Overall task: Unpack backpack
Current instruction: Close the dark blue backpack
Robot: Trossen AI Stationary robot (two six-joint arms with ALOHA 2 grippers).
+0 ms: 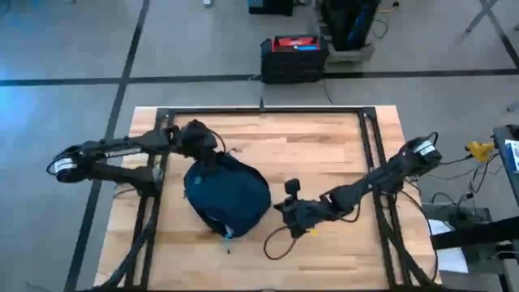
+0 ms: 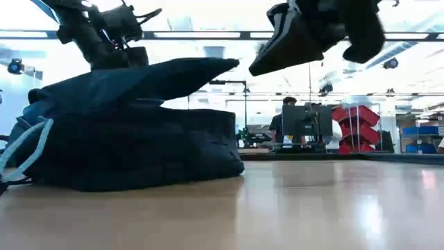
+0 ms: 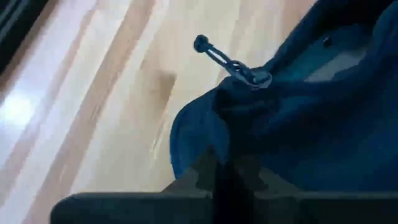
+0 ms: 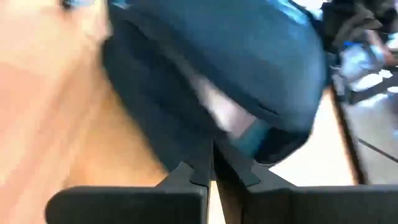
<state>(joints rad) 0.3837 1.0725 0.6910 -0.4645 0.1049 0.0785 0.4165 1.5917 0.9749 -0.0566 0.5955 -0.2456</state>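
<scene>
The backpack (image 1: 227, 196) lies on the wooden table (image 1: 324, 146), a bit left of the middle. It is big, dark blue and soft, and it takes up most of the left side of the low view.

The left gripper (image 1: 197, 139) is at the top edge of the bag in the high view. Its two fingers are pressed together, and in the left wrist view they look pinched on a fold of the blue cloth (just next to a small zipper pull (image 3: 231, 62) that sticks out). In the low view one flap of the bag is lifted up and points to the right, so it seems the left arm is holding the bag open.

The right gripper (image 1: 290, 212) is just to the right of the bag, up off the table. Its fingers are closed too, and nothing is between them. In the right wrist view it looks straight at a dark gap under the lifted flap, where something pale shows, but I cannot tell what it is.

How far along is the job? I think it is only at the start. Nothing taken out of the bag lies on the table. The bag looks partly open, and that is all that is done. What is left is reaching in and taking the things out one by one.
</scene>
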